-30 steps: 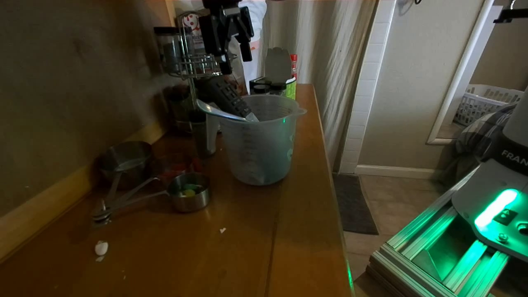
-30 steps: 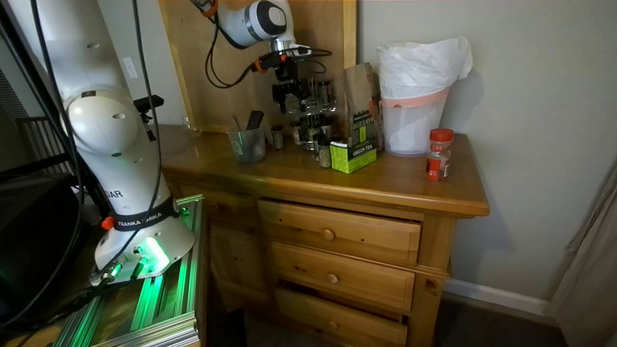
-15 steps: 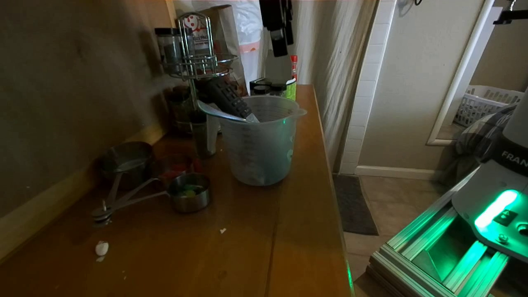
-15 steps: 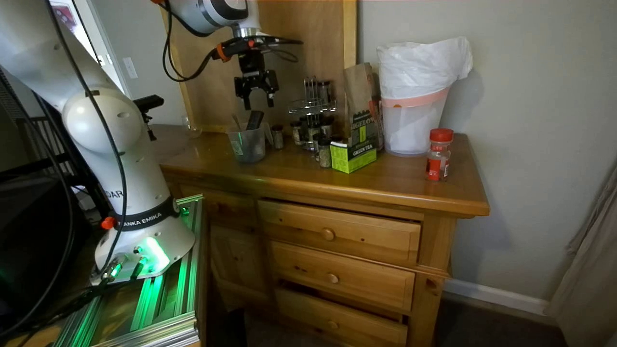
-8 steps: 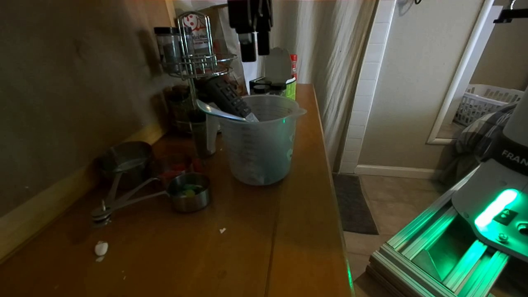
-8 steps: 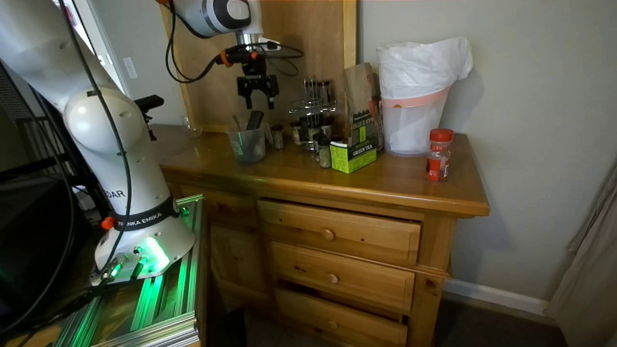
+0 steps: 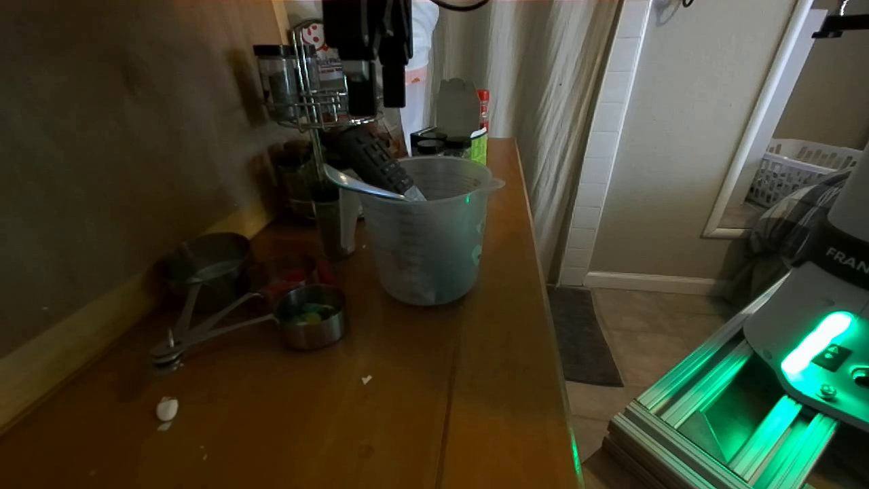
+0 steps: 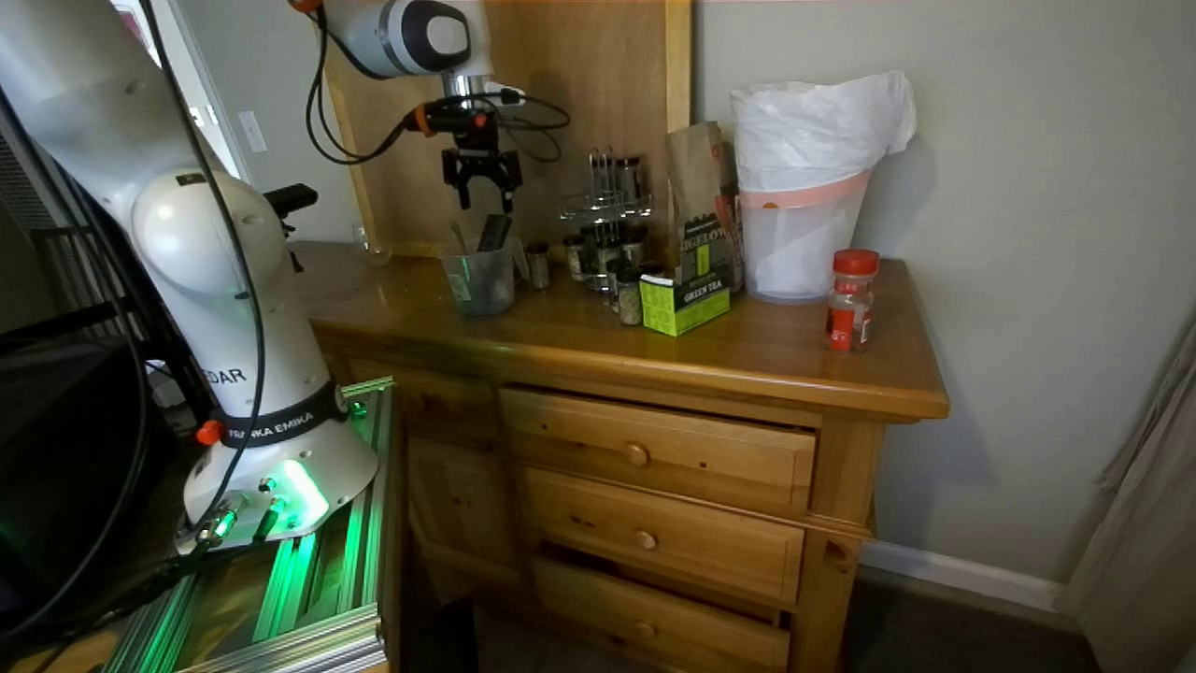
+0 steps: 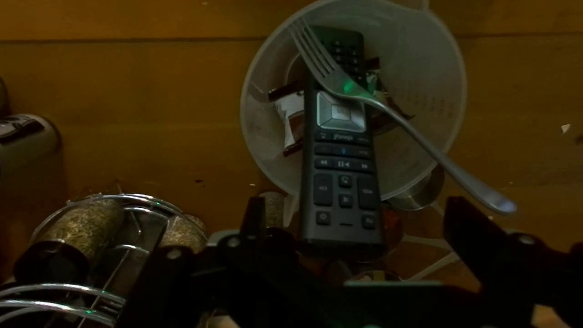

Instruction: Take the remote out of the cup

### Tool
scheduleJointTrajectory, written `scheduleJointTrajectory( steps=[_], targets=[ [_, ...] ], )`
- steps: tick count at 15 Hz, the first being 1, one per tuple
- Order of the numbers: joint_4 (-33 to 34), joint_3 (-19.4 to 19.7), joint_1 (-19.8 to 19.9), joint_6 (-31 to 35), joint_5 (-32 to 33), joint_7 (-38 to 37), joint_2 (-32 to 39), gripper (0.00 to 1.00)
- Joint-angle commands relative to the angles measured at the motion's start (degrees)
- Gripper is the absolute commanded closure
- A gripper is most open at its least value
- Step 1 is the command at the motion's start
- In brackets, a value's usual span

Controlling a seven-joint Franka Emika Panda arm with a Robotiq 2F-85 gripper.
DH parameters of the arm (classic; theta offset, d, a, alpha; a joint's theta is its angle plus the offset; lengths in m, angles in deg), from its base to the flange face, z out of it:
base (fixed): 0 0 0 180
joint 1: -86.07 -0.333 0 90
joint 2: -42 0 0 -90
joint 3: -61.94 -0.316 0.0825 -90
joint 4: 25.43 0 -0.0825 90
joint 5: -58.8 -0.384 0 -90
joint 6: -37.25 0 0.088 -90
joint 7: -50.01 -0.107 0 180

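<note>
The translucent whitish cup [image 7: 431,251] stands upright on the wooden dresser; it also shows in an exterior view [image 8: 484,288] and the wrist view [image 9: 423,68]. The black remote [image 7: 373,159] leans in it, its upper end sticking out over the rim on the handle side; it also shows in an exterior view [image 8: 493,232] and the wrist view [image 9: 344,150]. My gripper [image 8: 486,201] is open and empty, just above the remote's upper end, and shows in an exterior view [image 7: 377,98]. In the wrist view the fingers [image 9: 355,205] stand apart on either side of the remote's end.
A fork [image 9: 423,136] leans in the cup across the remote. A wire spice rack [image 8: 605,206] with jars stands close by. Metal measuring cups [image 7: 312,326] lie near the wall. A tea box [image 8: 687,304], a white-lined bin [image 8: 804,215] and a red-capped jar [image 8: 850,299] stand further along.
My gripper has moved from beside the spice rack to above the cup. Over the last second it has moved toward the wall and slightly down. The cup and remote have not moved.
</note>
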Motion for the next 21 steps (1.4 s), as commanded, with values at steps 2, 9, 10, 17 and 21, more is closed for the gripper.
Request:
scheduleJointTrajectory(
  steps=[2,9,10,17,21],
  targets=[
    [1.8,-1.7,0.3,2.5,3.6,-2.7,5.0,0.0],
    [3.2,-2.0,0.7,4.2,5.5,-7.4,8.5,0.0],
    [3.4,-2.0,0.8,4.4,6.0,-8.1,8.7,0.0],
    [4.3,-2.1,0.8,4.1,8.3,-12.0,9.8,0.53],
    [4.1,-2.2,0.7,3.5,8.6,-13.0,8.6,0.68]
  ],
)
